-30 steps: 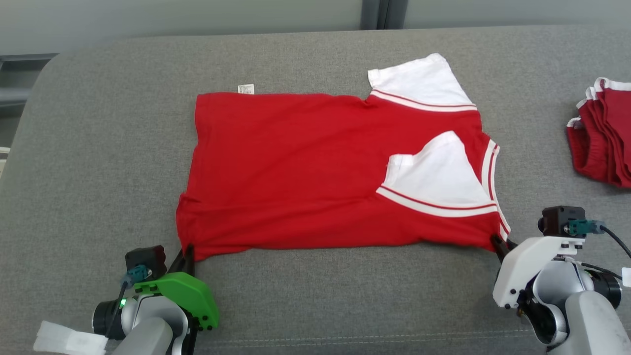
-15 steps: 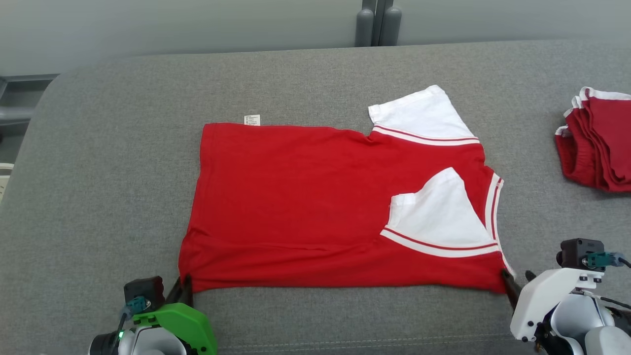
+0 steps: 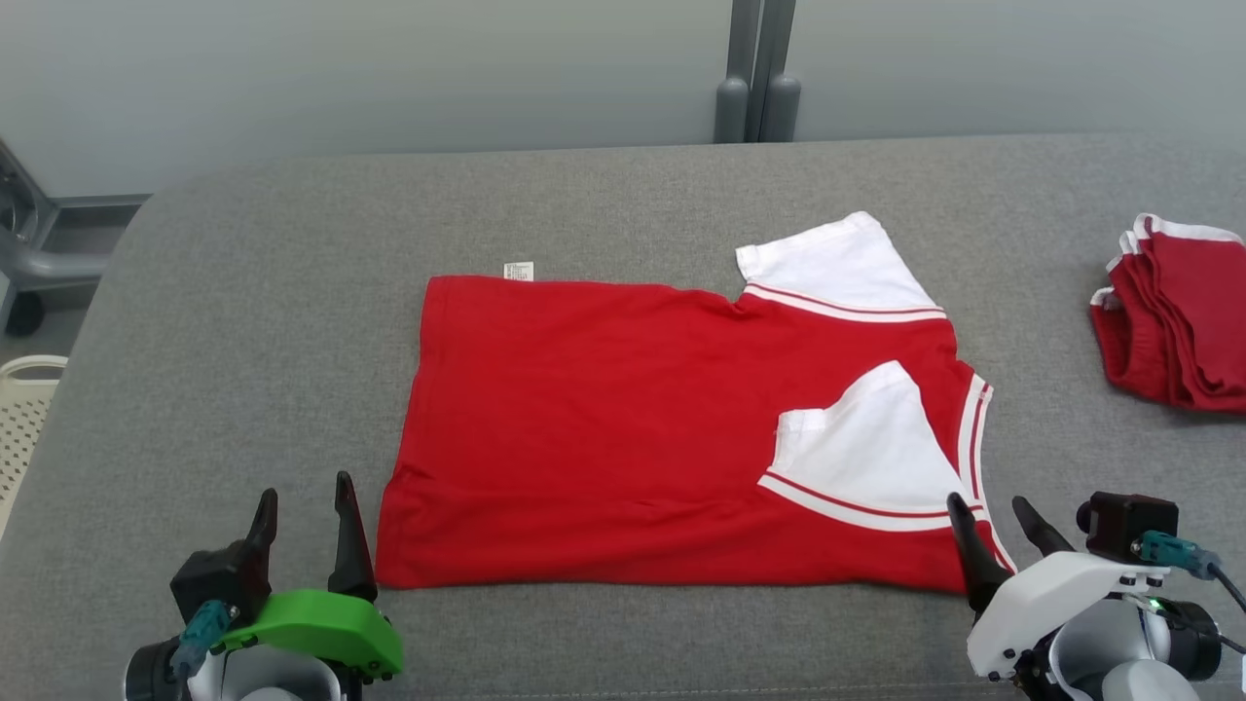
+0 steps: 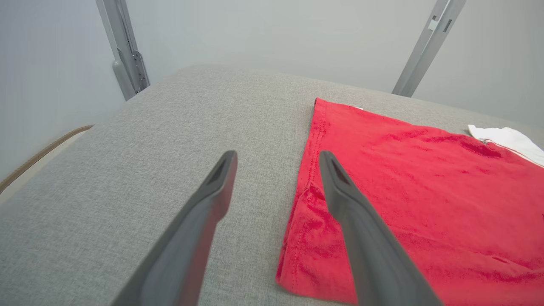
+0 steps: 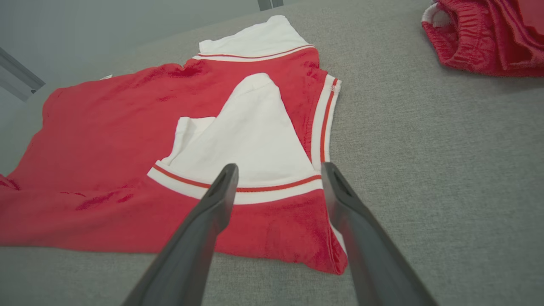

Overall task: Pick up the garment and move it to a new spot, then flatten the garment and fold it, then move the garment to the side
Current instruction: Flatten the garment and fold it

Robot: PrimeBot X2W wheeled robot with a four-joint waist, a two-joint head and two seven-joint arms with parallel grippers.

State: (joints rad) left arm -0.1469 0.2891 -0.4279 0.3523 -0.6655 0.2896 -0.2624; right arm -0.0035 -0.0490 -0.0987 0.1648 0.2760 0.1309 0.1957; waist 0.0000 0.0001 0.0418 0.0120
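Observation:
The garment (image 3: 623, 419) is a red T-shirt with white, red-striped sleeves, lying flat on the grey padded surface (image 3: 243, 321), collar toward the right. One white sleeve (image 3: 866, 438) is folded in over the red body. My left gripper (image 3: 302, 501) stands open just left of the shirt's near hem corner (image 4: 297, 272), holding nothing. At the near collar-side corner (image 5: 327, 259), my right gripper (image 3: 988, 511) is open above the cloth and empty. A small white label (image 3: 518, 271) pokes out at the far hem.
A pile of folded red garments (image 3: 1178, 321) lies at the right edge of the surface. A grey post (image 3: 759, 73) stands behind the far edge. A pale perforated basket (image 3: 24, 409) sits off the left side, and a grey frame (image 3: 39, 253) beyond it.
Both grippers have let go of the shirt's near corners, opened and drawn up slightly. The head camera has tilted up, so the whole scene sits lower in view.

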